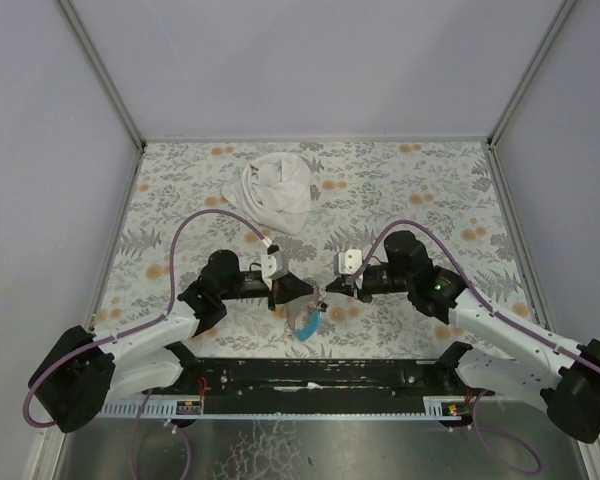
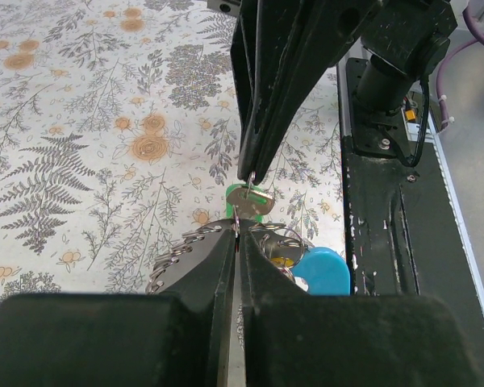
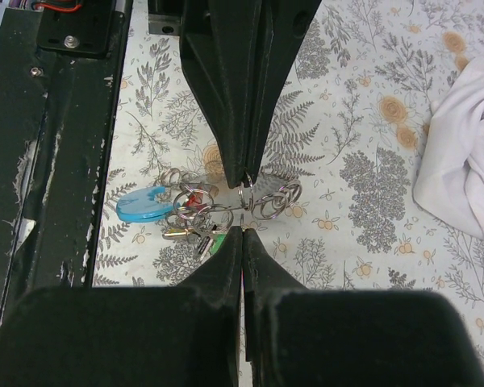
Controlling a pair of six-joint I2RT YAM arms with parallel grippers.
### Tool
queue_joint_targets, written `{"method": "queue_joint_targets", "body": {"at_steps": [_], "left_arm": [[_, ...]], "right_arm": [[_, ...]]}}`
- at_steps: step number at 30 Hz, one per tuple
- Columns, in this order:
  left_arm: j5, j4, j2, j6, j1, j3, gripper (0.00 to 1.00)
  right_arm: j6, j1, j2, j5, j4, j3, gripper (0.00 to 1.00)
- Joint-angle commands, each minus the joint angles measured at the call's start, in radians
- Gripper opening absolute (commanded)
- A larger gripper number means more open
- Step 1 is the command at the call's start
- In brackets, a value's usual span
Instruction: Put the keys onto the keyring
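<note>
- The overhead view is lit softly and evenly from above; only faint, short shadows are thrown under the arms onto the table [image 1: 420,190].
- The white cloth [image 1: 277,190] is rendered very bright, with its folds nearly washed out.
- In both wrist views the near fingers [image 2: 145,330] are left dark, featureless and out of focus, while the patterned surface is kept sharp.
- Small glints are caught on the keyring [image 3: 268,201].

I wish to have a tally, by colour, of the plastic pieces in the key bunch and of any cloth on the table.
Green key head: 1
Red key head: 1
Yellow key head: 1
Light-blue piece: 1
White cloth: 1
Total: 5
</note>
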Motion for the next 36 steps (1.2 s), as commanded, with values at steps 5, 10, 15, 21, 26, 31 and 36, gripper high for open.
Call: {"method": "queue_joint_targets", "body": {"at_steps": [5, 10, 15, 21, 26, 31, 36], "left_arm": [[0.022, -0.008, 0.01, 0.024, 0.002, 0.019, 0.0], [0.045, -0.007, 0.01, 0.025, 0.001, 0.019, 0.0], [0.046, -0.006, 0.011, 0.024, 0.002, 0.018, 0.0], [0.045, -0.005, 0.009, 0.024, 0.001, 0.018, 0.0], [0.049, -0.006, 0.013, 0.022, 0.002, 0.019, 0.0], [0.05, 0.0, 0.015, 0.019, 0.002, 0.02, 0.0], [0.052, 0.009, 0.019, 0.013, 0.002, 0.018, 0.0]], "right_arm": [[-0.043, 0.005, 0.007, -0.052, -0.044, 0.082, 0.0], [-0.043, 0.005, 0.024, -0.024, -0.025, 0.077, 0.0], [-0.035, 0.005, 0.032, -0.017, -0.028, 0.078, 0.0], [-0.036, 0.005, 0.032, -0.018, -0.037, 0.08, 0.0], [-0.034, 0.005, 0.031, -0.023, -0.037, 0.08, 0.0], [-0.035, 0.005, 0.042, -0.045, -0.039, 0.086, 0.0], [-0.032, 0.005, 0.058, -0.08, -0.032, 0.095, 0.0]]}}
